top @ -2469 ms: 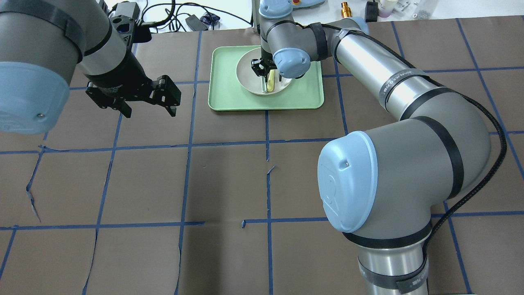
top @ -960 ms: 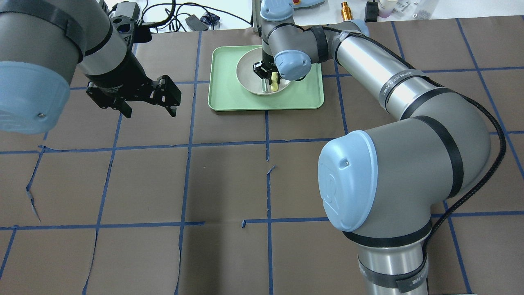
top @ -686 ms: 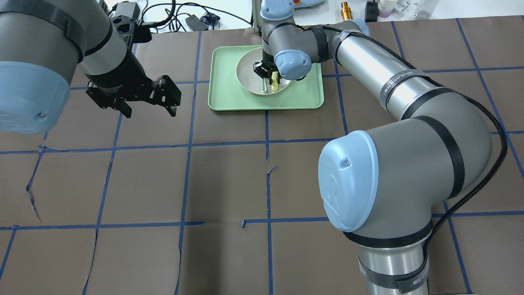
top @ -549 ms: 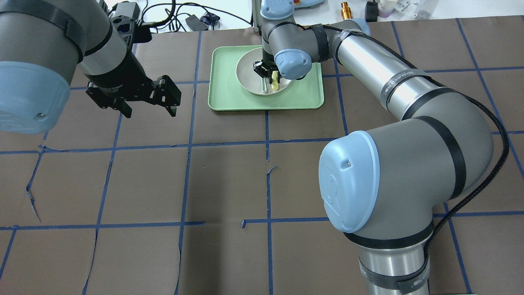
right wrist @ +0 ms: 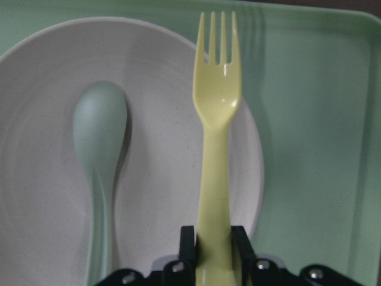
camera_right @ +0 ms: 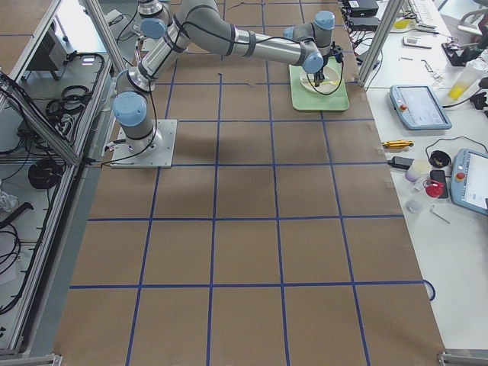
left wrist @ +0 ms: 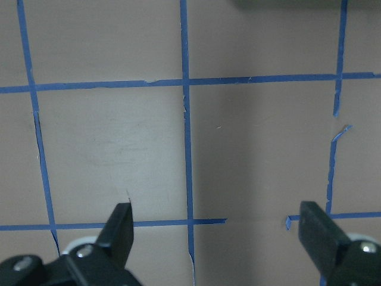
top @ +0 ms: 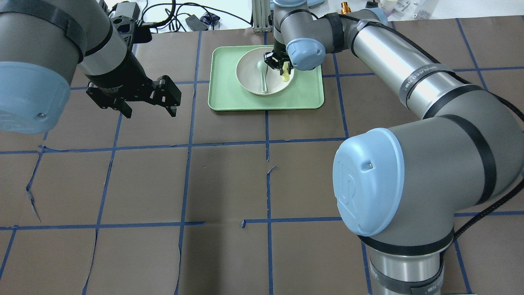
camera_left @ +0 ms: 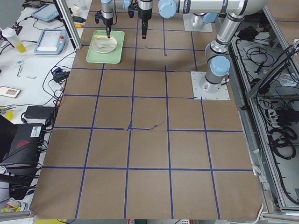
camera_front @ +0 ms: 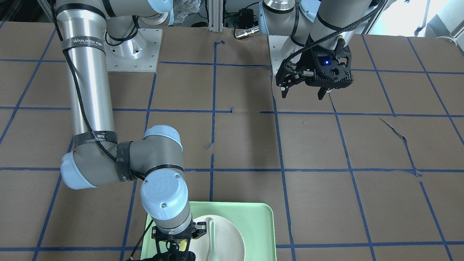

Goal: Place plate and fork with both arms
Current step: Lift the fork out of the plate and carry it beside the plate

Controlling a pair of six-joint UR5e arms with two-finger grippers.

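Our left pincer [top: 148,110] hangs open and empty over the counter [top: 225,184]. The plate [top: 249,80] lies in the green tray [top: 223,96], a spoon [top: 263,78] on it. Our right pincer [right wrist: 214,238] clamps the fork [right wrist: 217,119] by its handle above the plate's right side. We judge this the fork pickup — next, set it down beside the plate.
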